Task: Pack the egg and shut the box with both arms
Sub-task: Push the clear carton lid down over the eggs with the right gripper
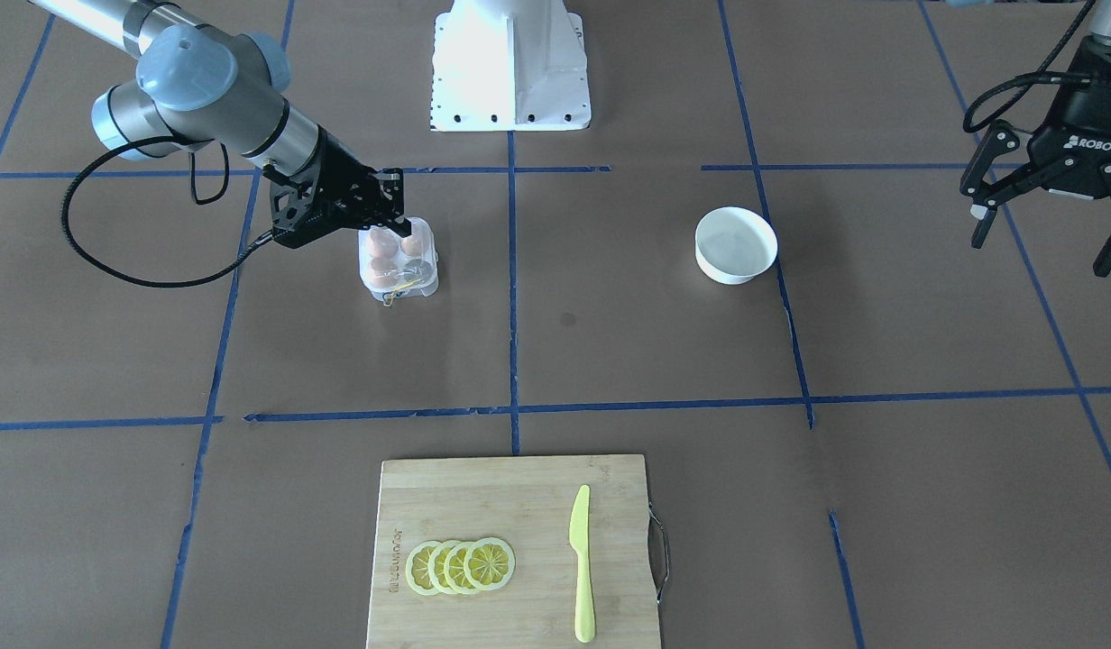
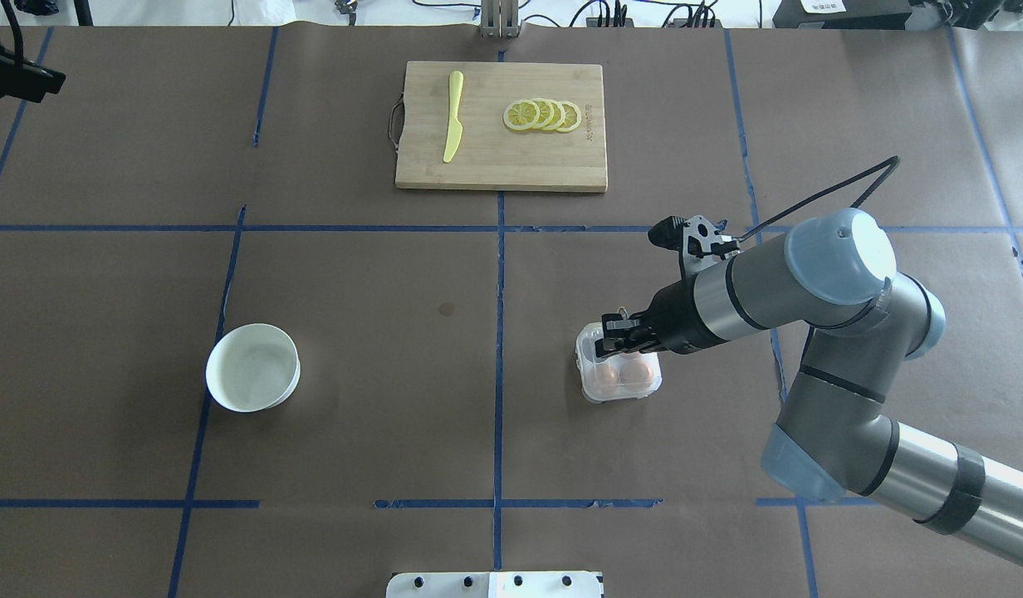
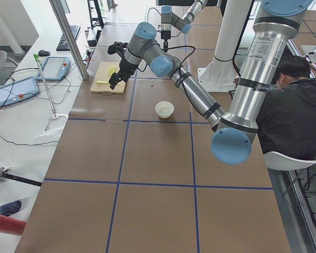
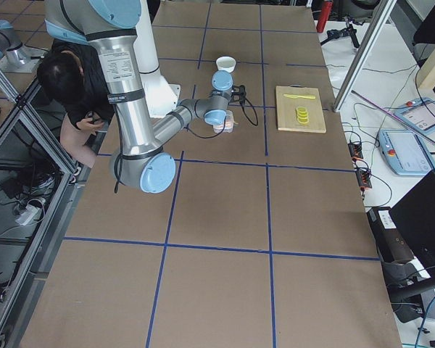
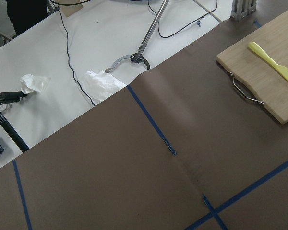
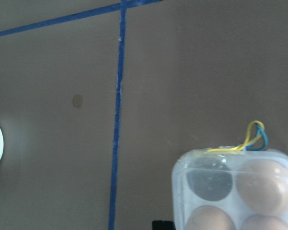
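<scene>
The clear four-cell box (image 1: 426, 287) stands on the brown table with its lid down and a yellow band at its far edge. In the right wrist view it (image 6: 182, 167) holds three tan eggs (image 6: 264, 184) and one empty cell. My right gripper (image 1: 391, 214) is directly over the box (image 2: 590, 345), fingertips together at the lid, with nothing between them. My left gripper (image 1: 1042, 212) hangs open and empty, high above the table's far left side. Its fingers do not show in the left wrist view.
A round white bowl (image 1: 736, 243) stands to the box's left on the robot's side. A wooden cutting board (image 1: 483, 505) at the far edge carries lemon slices (image 1: 461, 566) and a yellow knife (image 1: 581, 559). The white pedestal (image 1: 510, 63) is at the near edge.
</scene>
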`<control>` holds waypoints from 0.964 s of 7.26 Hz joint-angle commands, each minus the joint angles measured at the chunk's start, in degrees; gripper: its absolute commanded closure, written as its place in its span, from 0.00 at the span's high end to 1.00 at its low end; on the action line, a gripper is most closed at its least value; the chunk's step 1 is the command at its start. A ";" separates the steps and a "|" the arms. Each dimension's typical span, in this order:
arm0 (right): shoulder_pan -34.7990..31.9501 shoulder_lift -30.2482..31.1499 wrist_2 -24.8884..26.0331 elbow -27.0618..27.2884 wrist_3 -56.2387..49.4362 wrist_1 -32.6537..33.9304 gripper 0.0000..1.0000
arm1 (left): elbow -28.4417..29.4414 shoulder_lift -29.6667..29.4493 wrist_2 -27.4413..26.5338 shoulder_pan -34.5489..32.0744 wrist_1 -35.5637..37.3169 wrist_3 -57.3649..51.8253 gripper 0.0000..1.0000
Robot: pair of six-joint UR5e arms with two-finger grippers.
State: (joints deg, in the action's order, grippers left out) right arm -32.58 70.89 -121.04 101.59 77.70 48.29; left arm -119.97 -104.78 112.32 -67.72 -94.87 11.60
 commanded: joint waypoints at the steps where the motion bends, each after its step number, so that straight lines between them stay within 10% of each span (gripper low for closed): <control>1: 0.85 -3.99 0.19 -0.60 1.84 0.40 0.00 | 0.61 0.19 0.00 -0.04 0.04 -0.26 1.00; 2: 0.85 -5.92 0.19 -0.60 2.02 0.40 0.08 | 1.39 0.89 0.26 -0.04 -0.14 -0.26 1.00; 3: 0.85 -7.85 0.28 -0.08 4.46 0.40 0.84 | 2.01 2.46 0.27 -0.04 -0.40 -0.44 1.00; 4: 0.59 -7.87 2.54 1.58 5.27 0.57 1.00 | 3.32 3.78 0.27 -0.04 -0.58 -0.70 1.00; 7: -5.53 -7.43 3.01 9.83 4.49 19.14 1.00 | 6.75 7.92 0.26 -0.13 -1.54 -0.70 1.00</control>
State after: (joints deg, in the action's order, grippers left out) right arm -35.04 63.24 -118.16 108.05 82.74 59.21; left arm -114.81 -98.09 112.48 -67.79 -95.95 10.91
